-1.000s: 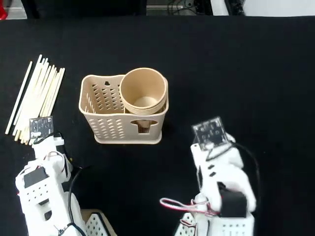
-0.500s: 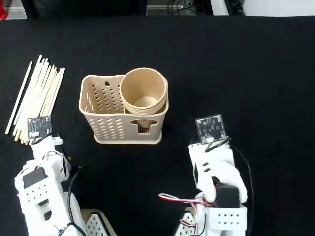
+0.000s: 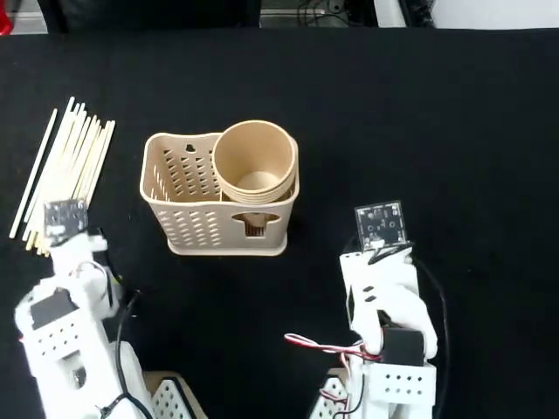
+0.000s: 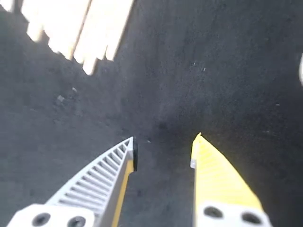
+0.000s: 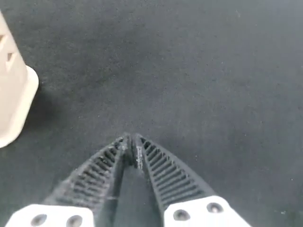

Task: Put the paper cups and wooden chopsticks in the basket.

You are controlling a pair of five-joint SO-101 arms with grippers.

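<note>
place: robot lab bench — black-clothed table (image 3: 454,113) | cables (image 3: 319,12) at far edge

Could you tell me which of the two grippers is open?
The left gripper, by the wooden chopsticks: its jaws stand apart, while the right gripper is shut tip to tip.

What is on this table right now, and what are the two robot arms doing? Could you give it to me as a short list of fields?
cups: nested stack, upright inside the basket, at the end nearer the right arm
basket: standing on the table, other end holds nothing
chopsticks: loose bundle lying on the table, outside the basket
left gripper: open, holding nothing, over the table near the chopstick ends
right gripper: shut, holding nothing, over the table beside the basket
table: black cloth
left to do: chopsticks into the basket
</note>
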